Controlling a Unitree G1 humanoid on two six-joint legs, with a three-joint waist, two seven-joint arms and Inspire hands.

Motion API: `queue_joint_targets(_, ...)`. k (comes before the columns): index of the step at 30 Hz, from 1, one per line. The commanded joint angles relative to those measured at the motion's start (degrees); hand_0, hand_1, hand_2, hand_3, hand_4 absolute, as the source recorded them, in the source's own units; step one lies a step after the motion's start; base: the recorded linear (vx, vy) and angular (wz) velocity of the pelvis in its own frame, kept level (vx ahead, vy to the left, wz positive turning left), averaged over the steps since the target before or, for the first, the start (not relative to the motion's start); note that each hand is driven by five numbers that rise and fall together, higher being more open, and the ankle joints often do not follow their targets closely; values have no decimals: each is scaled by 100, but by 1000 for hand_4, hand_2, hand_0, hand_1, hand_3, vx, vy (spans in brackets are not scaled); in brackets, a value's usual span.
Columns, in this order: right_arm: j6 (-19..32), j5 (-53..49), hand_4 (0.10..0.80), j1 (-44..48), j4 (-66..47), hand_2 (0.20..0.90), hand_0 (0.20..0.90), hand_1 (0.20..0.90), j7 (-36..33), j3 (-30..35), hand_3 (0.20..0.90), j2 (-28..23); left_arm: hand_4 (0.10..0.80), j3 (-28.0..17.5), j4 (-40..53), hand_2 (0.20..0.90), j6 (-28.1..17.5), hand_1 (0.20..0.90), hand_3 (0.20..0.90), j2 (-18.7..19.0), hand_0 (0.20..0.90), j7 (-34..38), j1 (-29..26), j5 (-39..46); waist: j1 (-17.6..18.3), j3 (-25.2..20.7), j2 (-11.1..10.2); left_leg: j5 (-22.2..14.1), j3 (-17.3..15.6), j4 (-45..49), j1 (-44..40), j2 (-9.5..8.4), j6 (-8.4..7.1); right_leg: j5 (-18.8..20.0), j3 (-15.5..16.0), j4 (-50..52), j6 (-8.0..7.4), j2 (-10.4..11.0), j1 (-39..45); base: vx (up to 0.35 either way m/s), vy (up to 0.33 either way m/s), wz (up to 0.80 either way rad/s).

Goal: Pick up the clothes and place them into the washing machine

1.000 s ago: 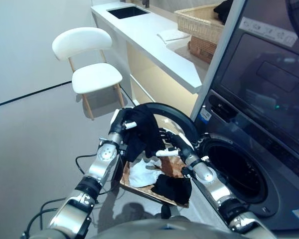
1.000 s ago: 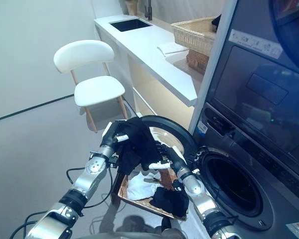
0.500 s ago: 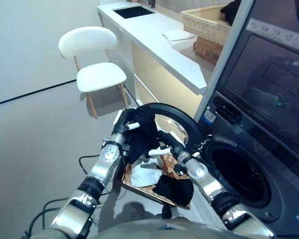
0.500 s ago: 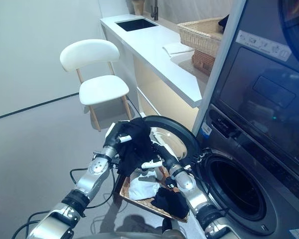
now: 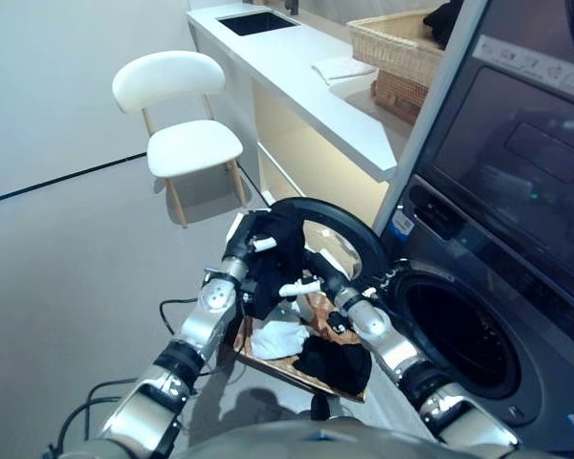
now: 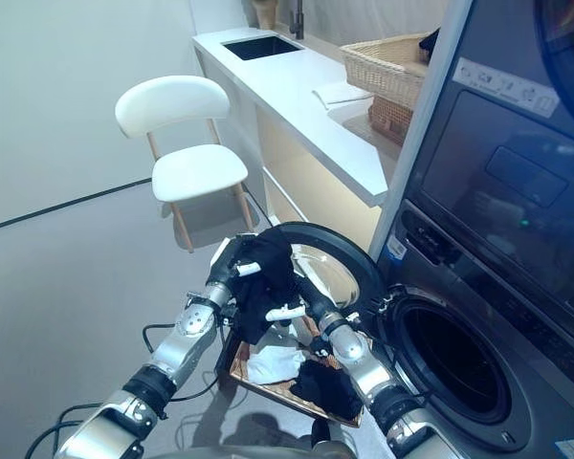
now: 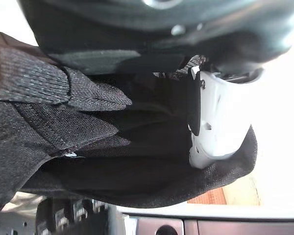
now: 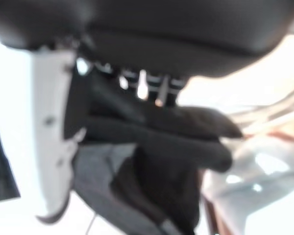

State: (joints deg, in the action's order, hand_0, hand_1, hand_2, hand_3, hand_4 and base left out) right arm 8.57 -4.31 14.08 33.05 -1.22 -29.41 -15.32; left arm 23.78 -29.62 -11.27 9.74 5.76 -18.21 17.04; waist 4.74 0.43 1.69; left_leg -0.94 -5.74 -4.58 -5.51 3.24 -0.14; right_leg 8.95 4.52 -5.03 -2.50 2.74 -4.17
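Observation:
A black garment (image 5: 277, 256) hangs above the shallow wicker basket (image 5: 268, 361), in front of the washing machine's open round door (image 5: 352, 234). My left hand (image 5: 249, 249) is shut on its top; in the left wrist view the white-covered thumb (image 7: 213, 122) pinches the dark cloth (image 7: 88, 127). My right hand (image 5: 318, 285) reaches in from the right, and its fingers (image 8: 186, 134) and thumb are open at the garment's lower edge. A white cloth (image 5: 279, 337) and another black cloth (image 5: 333, 360) lie in the basket. The open drum (image 5: 459, 335) is to the right.
A white chair (image 5: 177, 115) stands on the grey floor to the left. A white counter (image 5: 306, 86) with a sink runs behind, with a wicker basket (image 5: 402, 43) holding dark clothes on it. A dark appliance panel (image 5: 526, 153) rises above the washer.
My left hand has carried the black garment slightly right toward the door. My right hand has moved sideways toward the garment, still open. The camera shifted a little.

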Motion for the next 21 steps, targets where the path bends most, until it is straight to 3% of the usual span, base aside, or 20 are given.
queue_joint_targets(1, 379, -235, 800, 799, 71, 900, 900, 900, 30, -87, 900, 423, 300, 145, 472, 200, -635, 200, 200, -182, 200, -66, -1116, 219, -186, -370, -161, 61, 184, -42, 23, -61, -317, -615, 203, 293, -330, 113, 461, 0, 0, 0)
queue_joint_targets(21, 349, -553, 800, 885, -338, 900, 900, 900, 225, -399, 900, 453, 300, 624, 643, 200, -541, 200, 200, -466, 200, -342, -1157, 783, -199, -371, -183, 73, 198, -42, 29, -52, -317, -612, 234, 279, -331, 116, 485, 0, 0, 0)
